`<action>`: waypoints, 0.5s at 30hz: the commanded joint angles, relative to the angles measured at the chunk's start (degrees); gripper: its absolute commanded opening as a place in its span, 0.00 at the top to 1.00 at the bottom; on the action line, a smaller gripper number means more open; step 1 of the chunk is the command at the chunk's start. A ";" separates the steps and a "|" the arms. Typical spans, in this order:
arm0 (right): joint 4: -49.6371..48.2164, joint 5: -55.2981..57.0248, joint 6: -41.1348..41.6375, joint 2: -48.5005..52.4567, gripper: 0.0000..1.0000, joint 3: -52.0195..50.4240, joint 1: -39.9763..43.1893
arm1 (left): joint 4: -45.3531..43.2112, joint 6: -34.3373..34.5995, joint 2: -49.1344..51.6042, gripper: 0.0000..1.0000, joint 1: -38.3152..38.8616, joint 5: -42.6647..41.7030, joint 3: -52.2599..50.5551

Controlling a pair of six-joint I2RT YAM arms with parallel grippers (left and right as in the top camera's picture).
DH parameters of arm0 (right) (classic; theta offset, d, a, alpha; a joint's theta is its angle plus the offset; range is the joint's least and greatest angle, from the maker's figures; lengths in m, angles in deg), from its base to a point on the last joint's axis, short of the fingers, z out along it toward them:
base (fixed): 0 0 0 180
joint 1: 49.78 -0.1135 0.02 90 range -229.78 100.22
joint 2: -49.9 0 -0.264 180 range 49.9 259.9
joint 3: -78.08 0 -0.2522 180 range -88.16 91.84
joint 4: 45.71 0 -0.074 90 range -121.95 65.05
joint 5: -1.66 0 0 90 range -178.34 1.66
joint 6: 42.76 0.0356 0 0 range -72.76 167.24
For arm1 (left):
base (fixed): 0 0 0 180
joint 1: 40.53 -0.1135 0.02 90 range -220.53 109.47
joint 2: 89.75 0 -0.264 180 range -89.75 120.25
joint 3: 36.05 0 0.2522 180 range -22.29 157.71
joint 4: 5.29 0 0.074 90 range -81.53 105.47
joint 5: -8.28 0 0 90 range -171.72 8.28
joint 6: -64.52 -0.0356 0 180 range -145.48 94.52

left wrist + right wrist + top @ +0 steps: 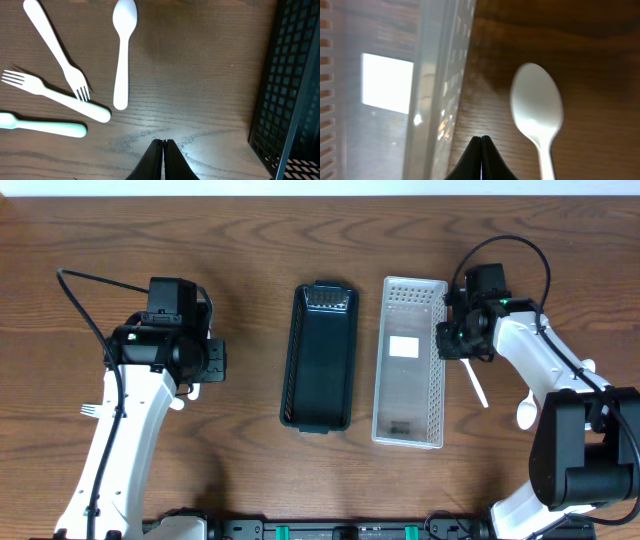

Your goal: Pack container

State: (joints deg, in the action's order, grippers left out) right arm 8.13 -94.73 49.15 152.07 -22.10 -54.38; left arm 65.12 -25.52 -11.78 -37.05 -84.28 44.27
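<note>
Squarely in the middle of the overhead view lies the black lattice container (320,360), its long side running up and down the frame. Just right of it, close but apart, sits a clear perforated tray (410,365) with a white square label (404,347) on its floor.

The right tool (481,142) hangs by the tray's right wall, its fingers pressed together and gripping nothing. A white spoon (537,107) lies on the bench (250,240) just right of it.

The left tool (163,145) is likewise pinched closed with nothing in it, over bare wood to the left of the black container. In the upper left of its wrist view lie another spoon (122,55), a white fork (52,40) with its tines across a second fork (55,95), and a pale handle (45,128) below them.
</note>
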 commanded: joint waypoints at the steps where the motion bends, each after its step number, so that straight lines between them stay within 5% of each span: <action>1: -0.79 -6.75 0.52 0.50 0.96 1.31 -0.63 | 0.31 -0.35 0.26 0.94 0.07 0.72 1.20; 15: -1.03 -18.49 -3.28 0.50 0.92 1.31 -1.49 | 0.31 -0.35 0.26 0.94 0.07 0.72 1.20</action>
State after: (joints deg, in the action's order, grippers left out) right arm 7.17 -109.90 46.94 152.07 -22.10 -55.13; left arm 65.12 -25.52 -11.78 -37.05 -84.28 44.27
